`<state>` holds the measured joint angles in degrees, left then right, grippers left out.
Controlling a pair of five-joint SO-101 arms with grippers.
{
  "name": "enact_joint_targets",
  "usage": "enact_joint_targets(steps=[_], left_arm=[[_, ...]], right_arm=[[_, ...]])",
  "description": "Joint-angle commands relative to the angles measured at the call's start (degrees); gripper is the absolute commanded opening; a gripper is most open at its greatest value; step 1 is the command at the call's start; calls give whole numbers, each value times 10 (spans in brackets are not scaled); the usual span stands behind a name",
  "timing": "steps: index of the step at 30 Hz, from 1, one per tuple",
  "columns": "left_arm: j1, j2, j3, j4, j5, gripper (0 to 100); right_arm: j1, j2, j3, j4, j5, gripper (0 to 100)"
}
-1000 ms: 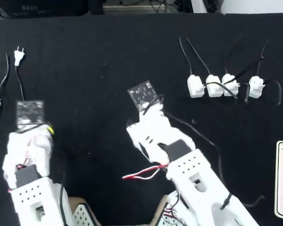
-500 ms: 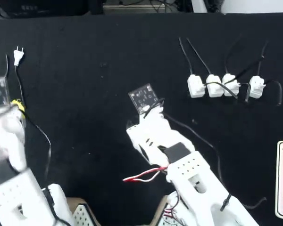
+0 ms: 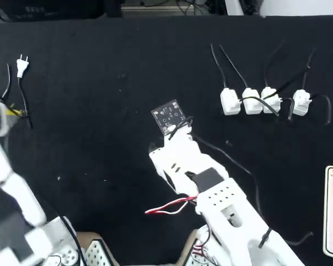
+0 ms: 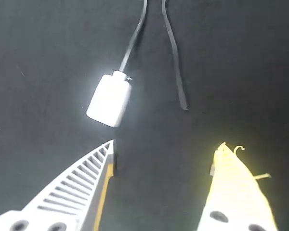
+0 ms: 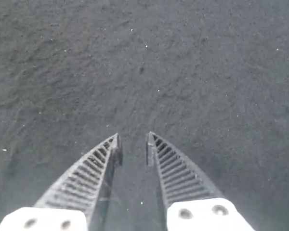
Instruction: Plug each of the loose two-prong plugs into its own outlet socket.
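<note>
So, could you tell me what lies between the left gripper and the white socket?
Only bare black cloth separates the left gripper from the white socket, in the left wrist view.

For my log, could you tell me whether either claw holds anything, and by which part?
Nothing is held: left claw and right claw are both empty.
</note>
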<state>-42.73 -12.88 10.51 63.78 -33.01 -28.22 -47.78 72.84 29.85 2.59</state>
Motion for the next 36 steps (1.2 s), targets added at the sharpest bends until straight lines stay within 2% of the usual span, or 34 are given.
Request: enact_joint_targets(steps=[1, 4, 8, 14, 25, 28, 33, 35, 36], left_arm=[[-22, 124, -129, 7, -108, 312], [-29, 215, -211, 7, -150, 289], [-36, 327, -315, 6, -156, 263], [-39, 468, -458, 8, -156, 308], [-52, 636, -598, 11, -189, 313], [-51, 646, -616, 45, -193, 259], [-51, 652, -652, 128, -189, 16], [-52, 651, -661, 171, -189, 62], [-53, 647, -665, 193, -189, 48]], right_arm=[[-7, -13, 0, -22, -3, 80], [-7, -13, 15, -51, -3, 80], [-7, -13, 29, -77, -3, 79], [-7, -13, 29, -76, -3, 79], [-7, -13, 29, -78, -3, 79], [-7, -13, 29, -78, -3, 79], [-7, -13, 29, -78, -3, 79], [-7, -13, 29, -78, -3, 79], [-7, -13, 29, -78, -3, 79]])
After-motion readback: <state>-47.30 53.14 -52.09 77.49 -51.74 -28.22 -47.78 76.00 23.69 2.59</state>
